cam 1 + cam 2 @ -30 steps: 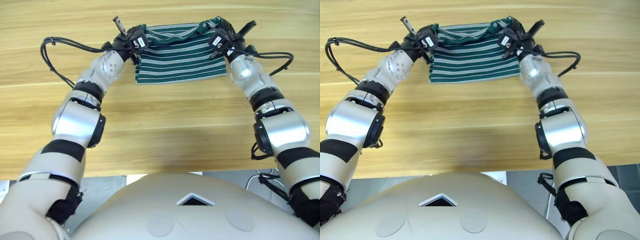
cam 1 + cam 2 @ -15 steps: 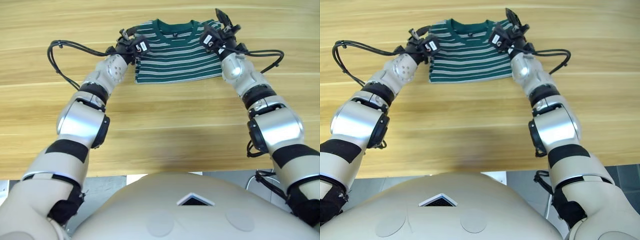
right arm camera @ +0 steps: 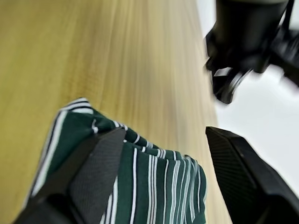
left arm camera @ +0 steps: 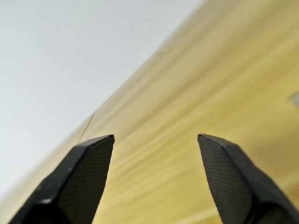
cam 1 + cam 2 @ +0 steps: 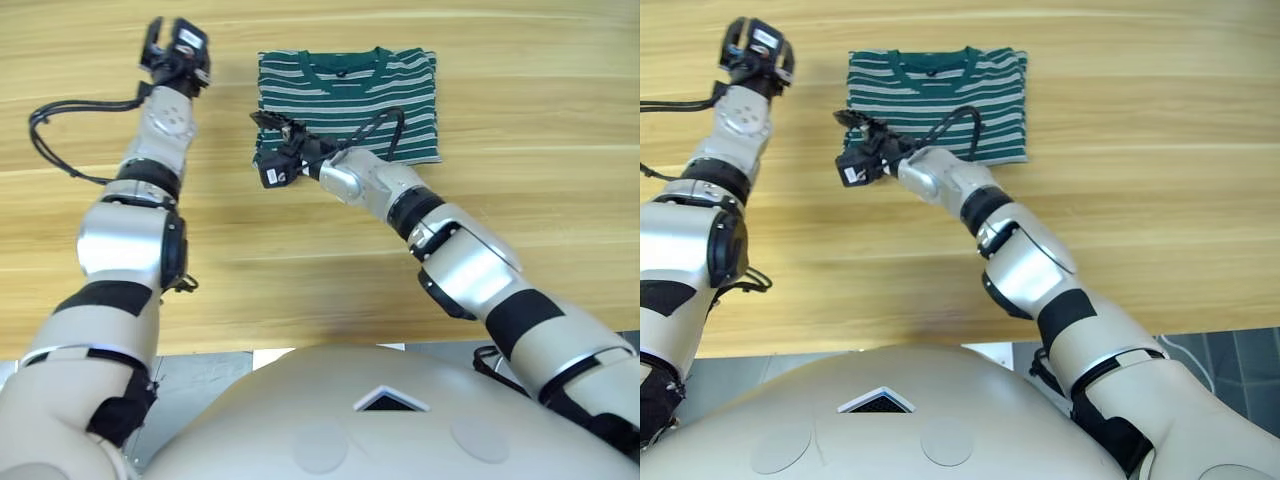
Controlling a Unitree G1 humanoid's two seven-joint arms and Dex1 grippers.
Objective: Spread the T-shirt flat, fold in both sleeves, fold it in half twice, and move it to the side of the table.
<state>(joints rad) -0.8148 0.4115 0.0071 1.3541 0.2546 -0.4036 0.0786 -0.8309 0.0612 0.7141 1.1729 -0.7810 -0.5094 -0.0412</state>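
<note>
Right pincer (image 5: 268,135) hovers low at near-left corner of folded T-shirt (image 5: 350,90), fingers apart, nothing held; likely lining up the next fold. T-shirt lies flat on counter (image 5: 520,90). Farther left, left pincer (image 5: 170,40) gapes empty, moving, clear of the shirt.

Showing dark green with thin white stripes on the folded T-shirt (image 5: 348,95), and pale honey-yellow grain on the wooden surface (image 5: 540,60).

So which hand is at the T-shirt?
The right hand, open at the T-shirt's near left corner; the left hand hangs open over bare table, apart from it.
</note>
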